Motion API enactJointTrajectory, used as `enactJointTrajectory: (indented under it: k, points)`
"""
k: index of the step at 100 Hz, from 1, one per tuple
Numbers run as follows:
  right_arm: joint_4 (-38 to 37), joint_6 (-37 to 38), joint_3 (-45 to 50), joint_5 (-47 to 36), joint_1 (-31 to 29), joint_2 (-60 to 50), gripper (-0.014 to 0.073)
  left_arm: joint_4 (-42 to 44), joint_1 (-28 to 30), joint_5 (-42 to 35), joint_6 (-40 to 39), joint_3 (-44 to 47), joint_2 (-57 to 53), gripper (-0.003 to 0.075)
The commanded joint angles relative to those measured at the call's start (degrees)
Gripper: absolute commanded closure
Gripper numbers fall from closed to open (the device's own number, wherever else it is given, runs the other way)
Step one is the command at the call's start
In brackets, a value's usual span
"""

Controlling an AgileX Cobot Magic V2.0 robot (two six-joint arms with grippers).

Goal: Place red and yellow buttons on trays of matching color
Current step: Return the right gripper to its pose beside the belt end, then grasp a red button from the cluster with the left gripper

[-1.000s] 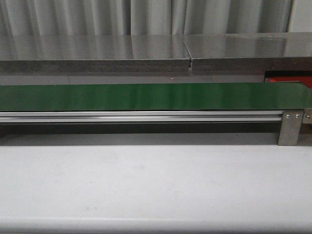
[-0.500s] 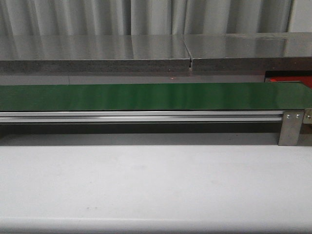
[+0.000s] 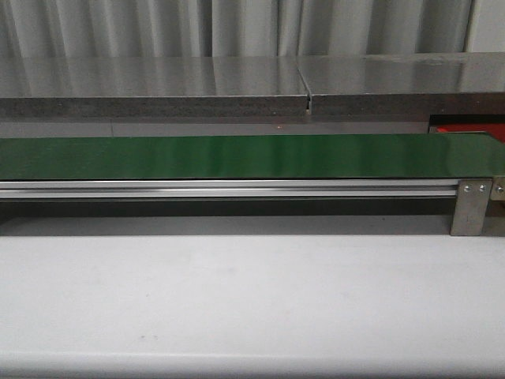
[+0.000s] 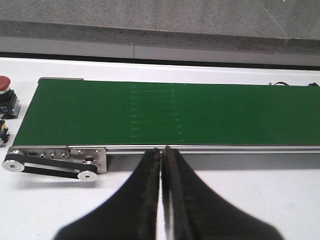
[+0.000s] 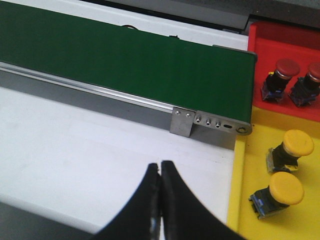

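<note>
Both sets of jaws are pressed together with nothing between them. The left gripper (image 4: 161, 150) hangs above the white table (image 4: 250, 200), just short of the near rail of the green conveyor belt (image 4: 200, 112). The right gripper (image 5: 160, 176) hangs over the same white surface, near the belt's end bracket (image 5: 210, 121).

Ahead of the left jaws the belt is bare. At its far end, off to one side, a red button (image 4: 5, 87) on a dark housing sits beside the belt; whether it belongs to the task or is a control for the conveyor cannot be told.

To the side of the right jaws lie two trays. The yellow tray (image 5: 280, 200), the closer one, holds two yellow buttons (image 5: 285, 190) standing upright, near each other but apart. The red tray (image 5: 290, 45), past the belt's end, holds two red buttons (image 5: 286, 70) side by side, the second partly cut off by the picture edge.

Judging by this, four buttons are already sorted by colour and both arms are waiting. No button is within reach on the belt. The next move would call for a button to arrive, then for the nearer jaws to part, descend around its cap or housing, and carry it to the matching tray.
</note>
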Motion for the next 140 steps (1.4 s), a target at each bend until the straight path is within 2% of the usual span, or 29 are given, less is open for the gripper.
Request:
enactJointTrajectory:
  k: [1,11,16,25,41,52,58,66,80,100,114,140]
  points:
    - [1.12,-0.50,-1.41,-3.14,0.07,0.06,0.0710,-1.26,-0.26,-3.69,0.02,-1.60,0.05,0.0564]
    - [1.12,-0.50,-1.41,-3.14,0.07,0.06,0.0710,-1.26,-0.26,-3.52,0.02,-1.60,0.05,0.0334]
    - [1.12,-0.50,-1.41,-3.14,0.07,0.06,0.0710,-1.26,-0.14,-3.52,0.02,-1.60,0.05,0.0246]
    - [1.12,-0.50,-1.41,-3.14,0.07,0.06,0.0710,-1.26,-0.14,-3.52,0.02,-1.60,0.05,0.0163]
    - [1.12,-0.50,-1.41,-3.14,0.07,0.06,0.0710,-0.75,0.06,-3.52,-0.30,-2.19,0.35,0.0162]
    - [1.12,-0.50,-1.41,-3.08,0.07,0.06,0.0710,3.73,2.45,-2.63,-7.08,-6.04,3.52,0.0162]
    - [1.12,-0.50,-1.41,-3.08,0.07,0.06,0.0710,6.52,5.03,-2.20,-10.22,-9.16,6.55,0.0162]
    - [1.12,-0.50,-1.41,-3.08,0.07,0.06,0.0710,7.29,9.09,0.14,-10.72,-14.90,11.08,0.0162]
    - [1.12,-0.50,-1.41,-3.08,0.07,0.06,0.0710,3.64,16.94,6.17,-10.83,-25.12,21.35,0.0162]
    - [1.12,-0.50,-1.41,-3.08,0.07,0.06,0.0710,3.01,25.03,8.59,-10.83,-36.78,37.05,0.0162]
    - [1.12,-0.50,-1.41,-3.08,0.07,0.06,0.0710,1.38,27.20,10.40,-10.83,-42.88,47.83,0.0162]
    - [1.12,-0.50,-1.41,-3.08,0.07,0.06,0.0710,1.35,27.26,11.70,-10.07,-50.06,62.38,0.0162]
